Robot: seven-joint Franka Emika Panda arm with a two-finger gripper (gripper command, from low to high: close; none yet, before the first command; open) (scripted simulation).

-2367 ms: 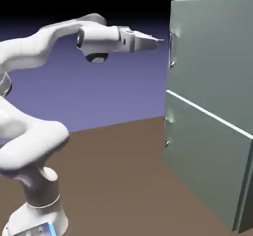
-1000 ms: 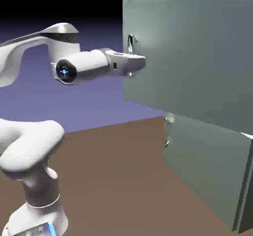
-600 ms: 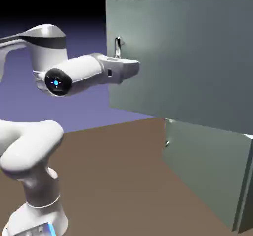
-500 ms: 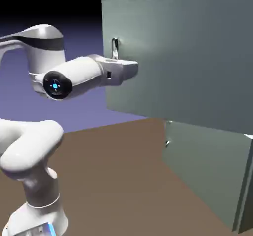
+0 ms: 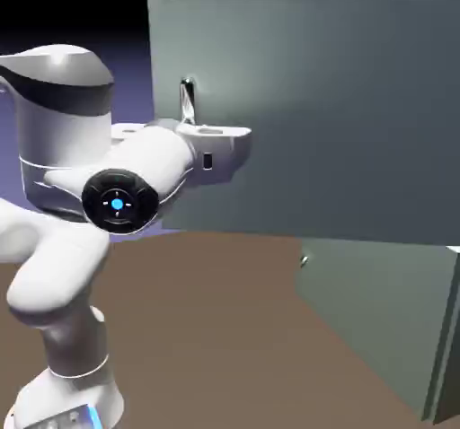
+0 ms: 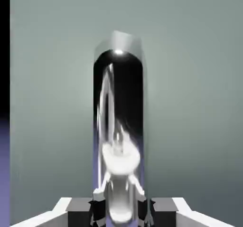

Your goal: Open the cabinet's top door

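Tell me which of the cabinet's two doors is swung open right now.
The top door, the larger upper panel. It stands swung far out from the cabinet, with the claw shut on its silver handle. The lower door sits flush and closed.

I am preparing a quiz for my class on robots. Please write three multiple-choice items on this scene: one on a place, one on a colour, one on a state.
1. Where on the top door is the handle?
A. near its free edge
B. in the middle
C. at the bottom right

2. What colour is the cabinet?
A. red
B. grey-green
C. yellow

3. In what state is the top door?
A. shut flush
C. taken off
B. swung open

Key: 1 A, the silver bar stands by the door's edge at the exterior view's left. 2 B, both panels are grey-green. 3 B, the door stands out from the cabinet, with the hand shut on its handle.
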